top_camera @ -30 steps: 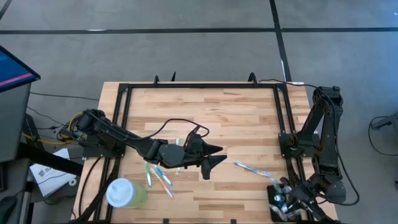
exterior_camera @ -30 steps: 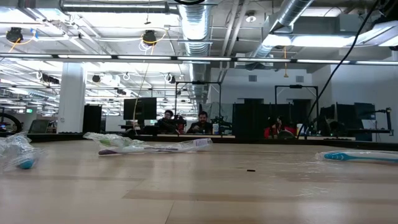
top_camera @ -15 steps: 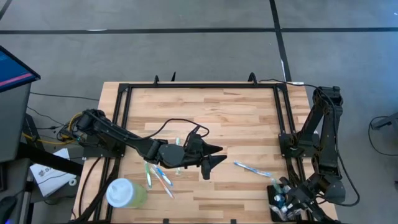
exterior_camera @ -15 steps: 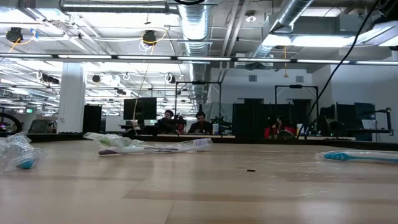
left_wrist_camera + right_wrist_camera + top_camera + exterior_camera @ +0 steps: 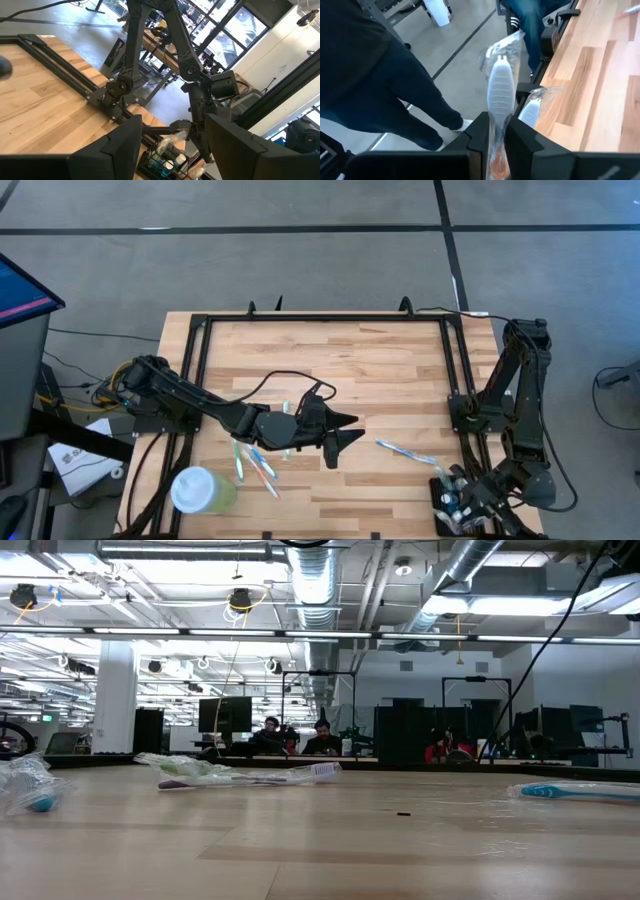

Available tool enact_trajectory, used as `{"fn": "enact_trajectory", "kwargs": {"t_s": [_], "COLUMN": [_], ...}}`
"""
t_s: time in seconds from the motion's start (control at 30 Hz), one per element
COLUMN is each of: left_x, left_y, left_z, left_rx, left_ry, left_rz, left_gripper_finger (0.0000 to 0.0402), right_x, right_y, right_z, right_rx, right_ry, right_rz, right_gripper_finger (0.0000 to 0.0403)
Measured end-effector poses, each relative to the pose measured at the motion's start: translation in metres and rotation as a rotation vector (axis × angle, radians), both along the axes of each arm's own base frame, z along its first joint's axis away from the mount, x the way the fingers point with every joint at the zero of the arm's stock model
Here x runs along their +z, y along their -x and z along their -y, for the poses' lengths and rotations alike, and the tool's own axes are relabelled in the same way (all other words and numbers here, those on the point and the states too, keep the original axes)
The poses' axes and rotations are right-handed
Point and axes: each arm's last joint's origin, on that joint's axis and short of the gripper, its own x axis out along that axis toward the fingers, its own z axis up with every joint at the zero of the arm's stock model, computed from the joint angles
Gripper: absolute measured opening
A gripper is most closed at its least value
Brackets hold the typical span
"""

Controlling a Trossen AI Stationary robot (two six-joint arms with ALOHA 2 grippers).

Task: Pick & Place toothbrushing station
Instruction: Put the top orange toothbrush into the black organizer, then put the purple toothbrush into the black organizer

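Observation:
The toothbrushing station [image 5: 446, 510], a small black wire basket with white-capped bottles and wrapped items in it, sits at the table's near right corner; it also shows in the left wrist view [image 5: 159, 164]. My right gripper [image 5: 463, 498] hangs just over it, shut on a wrapped pale toothbrush [image 5: 499, 87]. My left gripper [image 5: 346, 431] hovers open and level above the table's middle, pointing toward the right arm, with nothing between its fingers [image 5: 131, 135]. My right gripper pinches the wrapped toothbrush's handle [image 5: 497, 131] between its two fingers [image 5: 481, 131], with the plastic wrap around it. The toothbrush runs along the fingers and sticks out past their tips. Whether its other end stands in the station is hidden by the gripper.
A blue wrapped toothbrush [image 5: 405, 450] lies right of centre. Several more toothbrushes [image 5: 256, 462] lie under the left arm. A pale green cup with a white lid [image 5: 201, 490] stands at the near left. A person's dark trouser legs [image 5: 380, 75] stand beside the table's near right corner.

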Motion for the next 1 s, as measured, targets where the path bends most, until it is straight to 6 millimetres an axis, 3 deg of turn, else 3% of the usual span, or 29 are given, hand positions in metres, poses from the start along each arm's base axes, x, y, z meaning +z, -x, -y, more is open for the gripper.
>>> {"fn": "enact_trajectory", "kwargs": {"t_s": [0.5, 1.0], "left_x": [0.0, 0.0], "left_y": [0.0, 0.0], "left_z": [0.0, 0.0], "left_rx": [0.0, 0.0], "left_ry": [0.001, 0.001], "left_rz": [0.0, 0.0], "left_gripper_finger": [0.0213, 0.0213], "right_x": [0.0002, -0.0022], "right_y": [0.0001, -0.0016], "right_z": [-0.0001, 0.0017], "right_rx": [-0.021, -0.056], "right_ry": [-0.037, -0.045], "right_rz": [-0.033, -0.071], "right_gripper_finger": [0.0057, 0.022]}}
